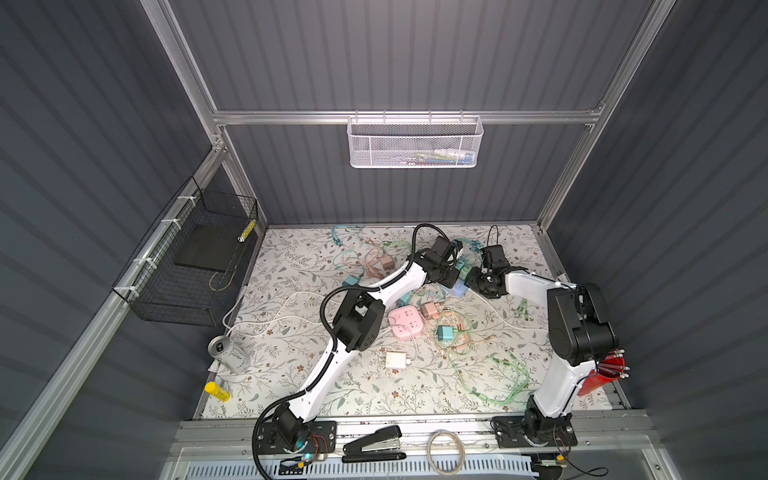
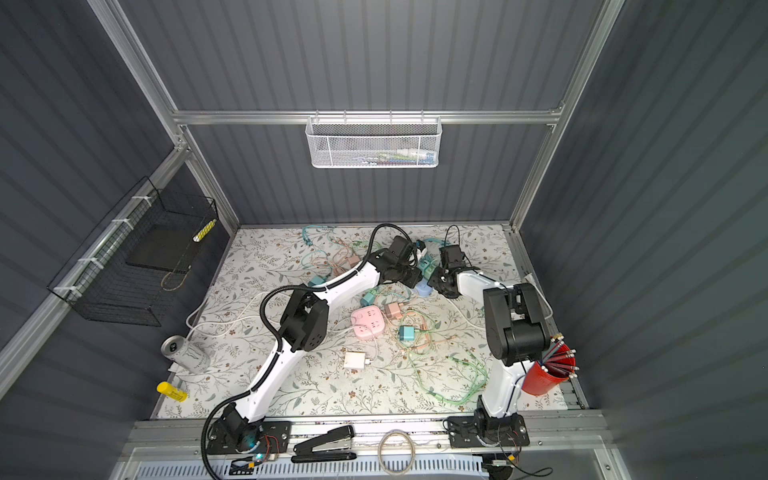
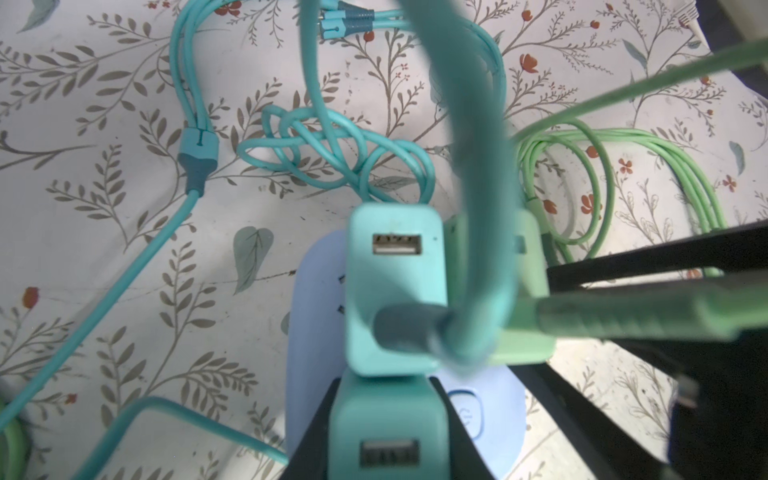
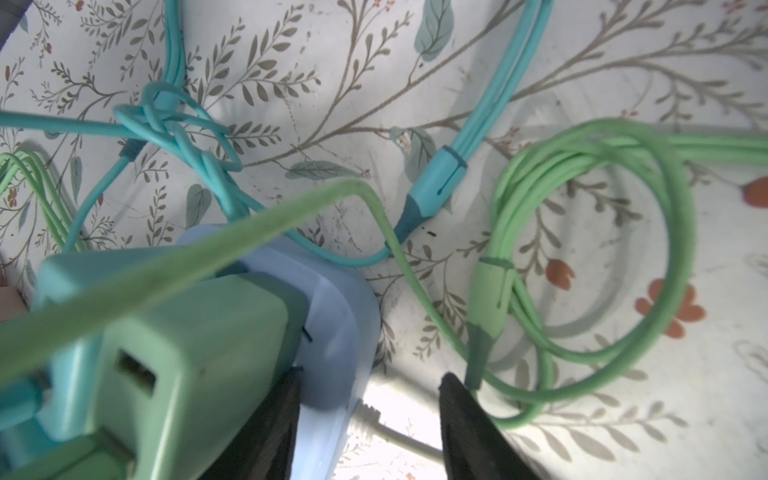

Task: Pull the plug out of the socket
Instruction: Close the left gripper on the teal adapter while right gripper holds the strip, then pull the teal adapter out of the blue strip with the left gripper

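A light-blue socket (image 3: 316,332) (image 4: 336,332) lies far back on the floral table (image 1: 459,289) (image 2: 424,287). Standing on it are two teal plugs and a green plug (image 4: 187,365). My left gripper (image 3: 386,399) (image 1: 454,266) is shut on the nearer teal plug (image 3: 388,432), one black finger on each side. The other teal plug (image 3: 395,286) carries a teal cable. I cannot see whether the held plug's prongs are in the socket. My right gripper (image 4: 370,380) (image 1: 469,276) stands open astride the socket's corner and its white cord (image 4: 399,436). One of its fingers lies against the socket's side.
Teal (image 3: 332,145) and green (image 4: 582,257) cable coils lie round the socket. A pink socket (image 1: 405,322), a white charger (image 1: 395,359) and more plugs lie mid-table. There is a can (image 1: 228,353) at the left, a red pencil cup (image 1: 602,374) at the right, and a stapler (image 1: 374,442) in front.
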